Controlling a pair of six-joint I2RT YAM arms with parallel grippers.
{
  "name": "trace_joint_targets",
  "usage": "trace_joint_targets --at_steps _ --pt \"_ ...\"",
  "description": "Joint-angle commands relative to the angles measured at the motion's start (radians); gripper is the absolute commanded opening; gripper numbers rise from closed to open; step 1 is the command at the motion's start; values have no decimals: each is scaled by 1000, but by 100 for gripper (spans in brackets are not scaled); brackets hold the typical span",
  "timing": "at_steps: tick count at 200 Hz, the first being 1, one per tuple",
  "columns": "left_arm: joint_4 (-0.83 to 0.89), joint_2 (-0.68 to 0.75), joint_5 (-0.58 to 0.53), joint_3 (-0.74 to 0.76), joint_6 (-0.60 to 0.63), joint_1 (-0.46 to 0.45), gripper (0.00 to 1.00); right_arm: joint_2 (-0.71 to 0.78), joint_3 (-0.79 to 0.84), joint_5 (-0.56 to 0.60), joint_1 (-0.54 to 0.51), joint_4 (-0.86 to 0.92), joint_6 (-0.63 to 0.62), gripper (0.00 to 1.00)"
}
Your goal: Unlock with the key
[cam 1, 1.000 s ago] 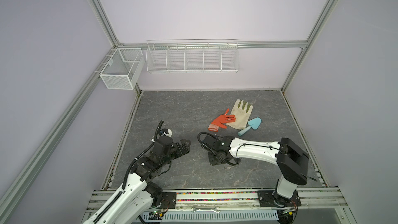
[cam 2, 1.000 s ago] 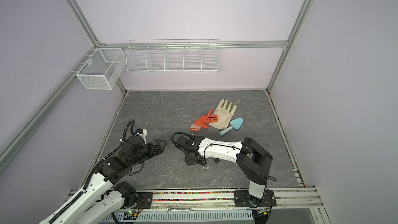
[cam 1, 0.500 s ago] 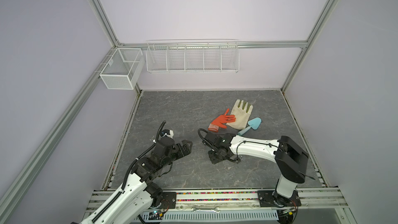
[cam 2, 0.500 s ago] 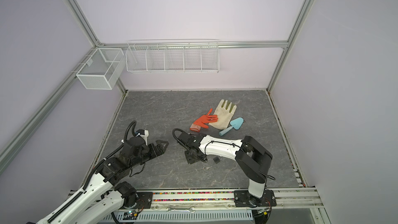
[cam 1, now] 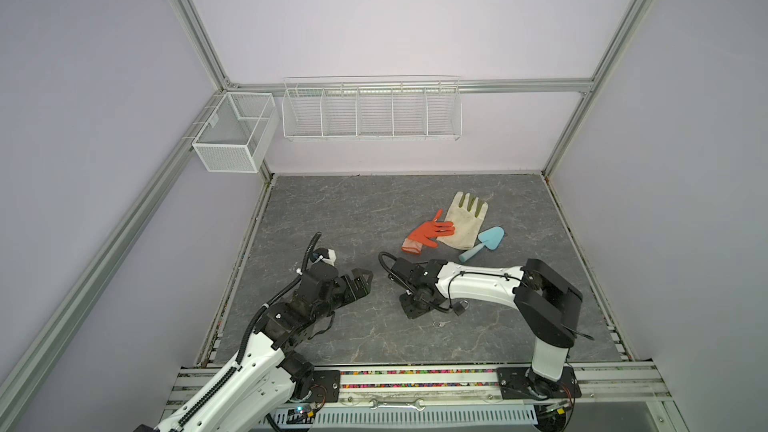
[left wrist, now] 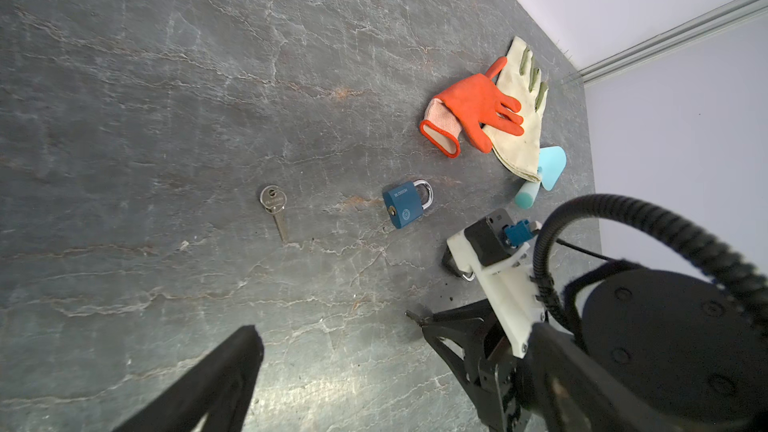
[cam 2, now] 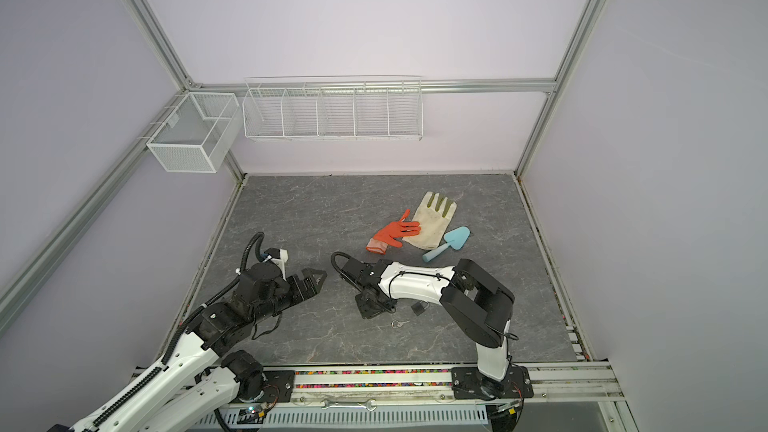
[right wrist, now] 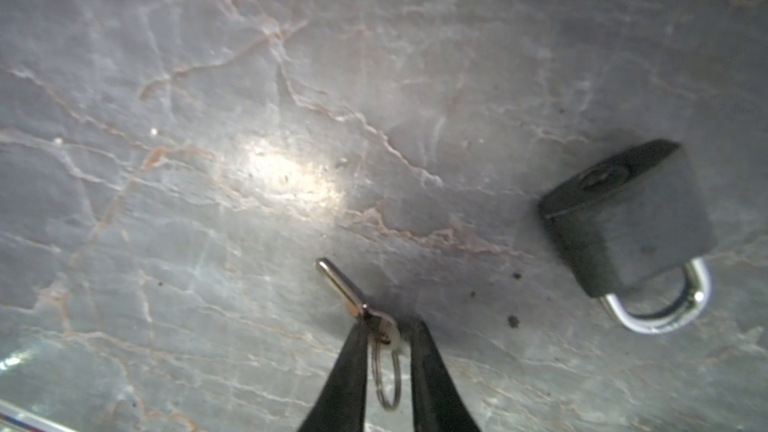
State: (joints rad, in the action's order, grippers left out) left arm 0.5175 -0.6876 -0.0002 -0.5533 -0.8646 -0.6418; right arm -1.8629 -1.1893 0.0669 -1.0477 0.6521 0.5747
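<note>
right jaws pinch the key (right wrist: 349, 297); lock (right wrist: 631, 218) lies loose
the jaws are nearly closed across the key's head, flat on the surface (right wrist: 249, 97) near the lock; left jaws gape wide, empty. a second key (left wrist: 273, 205) lies nearby. likely trouble: the thin head twists or slips on lifting, and the unheld lock skids when pushed.

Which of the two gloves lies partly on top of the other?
The orange glove: its finger ends rest over the edge of the larger cream glove, which lies underneath, next to the blue trowel.
</note>
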Motion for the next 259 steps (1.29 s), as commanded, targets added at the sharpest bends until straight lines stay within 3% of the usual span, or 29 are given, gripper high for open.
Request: trace_joint_targets --at_steps 1,74,154,202,259 --pt "-14 -1 -10 -2 -19 -4 100 -22 9 -10 0 -6 -6 18" --pt "-32 -1 -2 4 -32 -4 100 23 22 15 -7 4 5 7" --pt "-99 40 47 36 -119 -4 100 146 97 30 -4 -49 29 6" --pt "-146 23 77 35 -173 -37 93 272 118 56 13 -49 91 7" --pt "-369 -87 63 46 -211 -170 77 455 150 122 15 -68 156 6"
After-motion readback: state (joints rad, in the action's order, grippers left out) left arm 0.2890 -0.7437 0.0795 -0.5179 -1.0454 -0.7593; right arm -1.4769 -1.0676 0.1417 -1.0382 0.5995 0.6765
